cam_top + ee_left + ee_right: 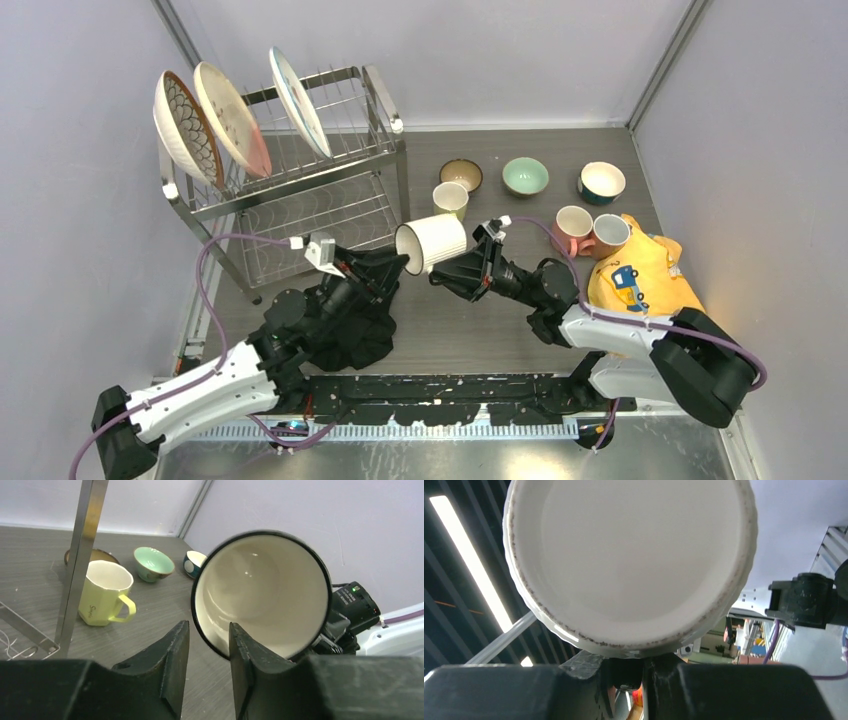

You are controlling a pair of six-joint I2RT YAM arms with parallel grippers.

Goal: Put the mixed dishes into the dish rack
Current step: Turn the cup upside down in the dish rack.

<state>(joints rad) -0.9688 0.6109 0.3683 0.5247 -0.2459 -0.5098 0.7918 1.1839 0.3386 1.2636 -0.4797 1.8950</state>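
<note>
White mug (pixel 432 243) sideways, mouth leftward

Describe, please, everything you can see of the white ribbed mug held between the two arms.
The white ribbed ceramic mug has a glossy cream inside, a thin dark rim and a flat base with a speckled edge. It hangs on its side above the grey table, mouth toward the left gripper, whose parted fingers straddle the rim. The right gripper clamps it at the base end; no handle shows.
</note>
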